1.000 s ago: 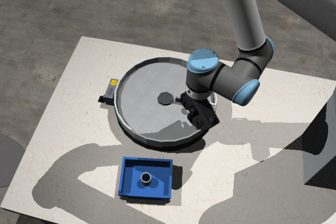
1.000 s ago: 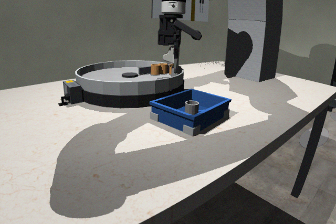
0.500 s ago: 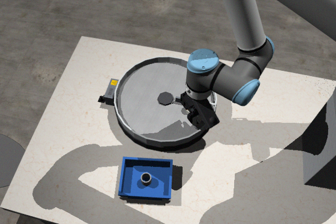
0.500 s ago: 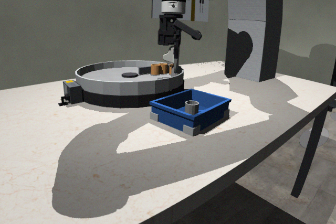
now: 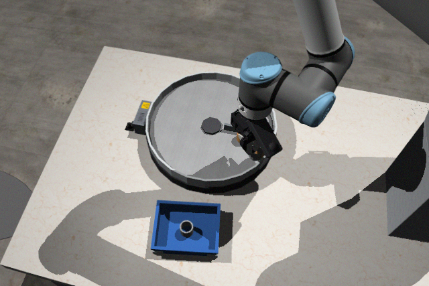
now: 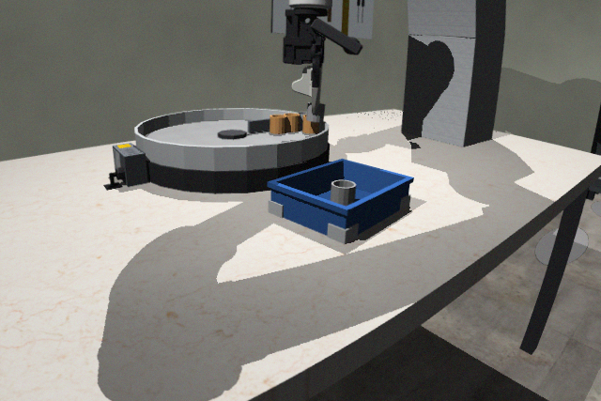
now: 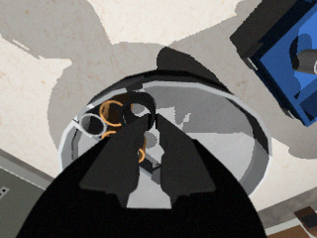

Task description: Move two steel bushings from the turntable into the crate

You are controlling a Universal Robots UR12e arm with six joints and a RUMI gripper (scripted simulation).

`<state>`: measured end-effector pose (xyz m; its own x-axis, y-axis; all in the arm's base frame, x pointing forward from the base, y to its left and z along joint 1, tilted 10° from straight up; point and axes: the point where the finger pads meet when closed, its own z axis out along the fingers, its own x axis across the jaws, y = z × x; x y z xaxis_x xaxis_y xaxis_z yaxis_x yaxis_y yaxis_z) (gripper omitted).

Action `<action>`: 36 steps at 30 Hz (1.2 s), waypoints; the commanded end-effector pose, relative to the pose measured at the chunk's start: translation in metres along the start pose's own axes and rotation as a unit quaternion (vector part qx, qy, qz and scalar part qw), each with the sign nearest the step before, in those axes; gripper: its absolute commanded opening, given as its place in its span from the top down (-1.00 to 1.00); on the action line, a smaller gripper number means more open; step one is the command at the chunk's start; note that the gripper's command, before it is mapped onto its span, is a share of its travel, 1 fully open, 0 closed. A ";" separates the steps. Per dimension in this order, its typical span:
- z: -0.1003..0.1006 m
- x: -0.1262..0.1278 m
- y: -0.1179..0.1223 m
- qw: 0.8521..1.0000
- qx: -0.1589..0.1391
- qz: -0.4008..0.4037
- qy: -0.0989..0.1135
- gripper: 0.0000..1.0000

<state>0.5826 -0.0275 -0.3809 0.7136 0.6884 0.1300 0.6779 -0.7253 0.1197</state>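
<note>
While aloft, bushing (image 5: 257, 157) (image 6: 313, 114) (image 7: 153, 105) in end effector (image 5: 248, 145) (image 6: 317, 106) (image 7: 153, 114)
</note>
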 end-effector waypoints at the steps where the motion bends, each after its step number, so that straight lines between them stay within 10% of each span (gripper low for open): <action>1: -0.022 0.000 0.000 1.000 0.000 0.000 0.000 1.00; 36: -0.033 0.000 0.000 1.000 0.000 0.000 0.000 1.00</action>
<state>0.5769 -0.0277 -0.3487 0.7136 0.6884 0.1298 0.6780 -0.7253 0.1195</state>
